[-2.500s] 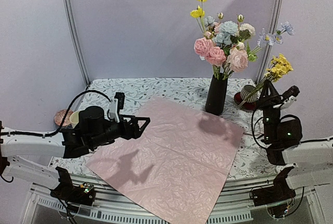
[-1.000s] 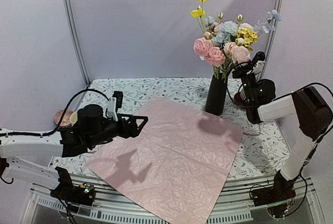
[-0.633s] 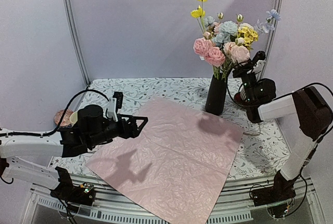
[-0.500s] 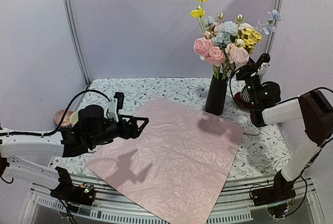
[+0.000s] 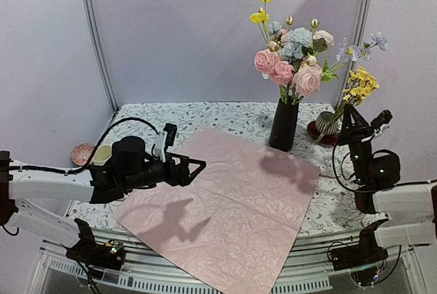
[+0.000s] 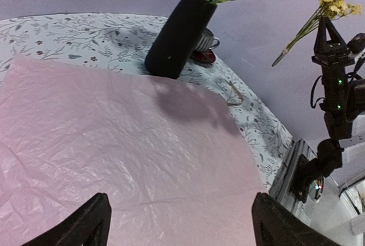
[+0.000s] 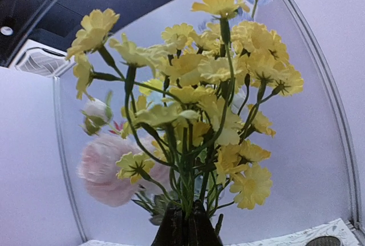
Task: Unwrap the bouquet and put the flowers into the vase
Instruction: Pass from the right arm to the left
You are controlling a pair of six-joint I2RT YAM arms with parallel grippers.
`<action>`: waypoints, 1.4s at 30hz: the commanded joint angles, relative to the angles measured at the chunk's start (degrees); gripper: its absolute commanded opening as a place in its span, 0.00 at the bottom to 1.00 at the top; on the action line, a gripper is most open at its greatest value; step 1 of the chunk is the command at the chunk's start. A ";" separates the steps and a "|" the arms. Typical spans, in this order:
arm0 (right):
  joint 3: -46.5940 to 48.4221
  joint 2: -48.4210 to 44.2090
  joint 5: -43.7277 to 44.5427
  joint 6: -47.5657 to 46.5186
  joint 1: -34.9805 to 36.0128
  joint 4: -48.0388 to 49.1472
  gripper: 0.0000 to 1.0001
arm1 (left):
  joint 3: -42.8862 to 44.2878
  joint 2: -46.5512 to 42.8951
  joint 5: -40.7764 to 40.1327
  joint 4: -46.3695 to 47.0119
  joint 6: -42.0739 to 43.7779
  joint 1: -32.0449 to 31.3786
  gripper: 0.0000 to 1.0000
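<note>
Most of the work looks done. At the left, the left claw (image 5: 198, 171) hangs wide open and holds nothing, low over the nine o'clock edge of the wrapping paper (image 5: 225, 198). The paper lies spread flat on the tabletop (image 5: 205, 116) with no flower on it, so I judge that the bouquet is already unwrapped. At about one o'clock from the centre of the paper the vase (image 5: 283, 127) stands upright at the paper's far right edge. The flowers (image 5: 290, 59) in it, pink, pale blue, cream and two tall yellow ones, make a full bunch. At three o'clock from the vase, apart from it, the right claw (image 5: 346, 113) is closed around the stems of a yellow sprig (image 5: 362, 86) with a pale blue bloom beside it. It holds the sprig in the air, leaning toward one o'clock, near a small cup (image 5: 325, 122) on a red saucer. What is left, in my judgement, is to bring this sprig over the mouth of the vase, lower the stems in and let go. I see no other loose flower.
</note>
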 commanded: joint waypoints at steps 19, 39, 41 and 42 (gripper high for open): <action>8.76 -15.29 -28.51 19.82 18.48 -22.72 0.02 | 21.55 18.71 18.53 11.35 10.34 -10.58 0.73; 15.26 -1.95 -27.64 19.11 26.63 -11.60 0.02 | 25.94 25.14 26.51 15.71 11.80 -12.85 0.60; 15.41 -1.76 -27.84 18.96 26.86 -11.53 0.02 | 25.88 25.07 26.95 15.67 11.89 -12.84 0.58; 15.50 -1.62 -27.96 18.85 27.00 -11.68 0.02 | 26.03 25.19 27.18 15.27 11.94 -12.79 0.57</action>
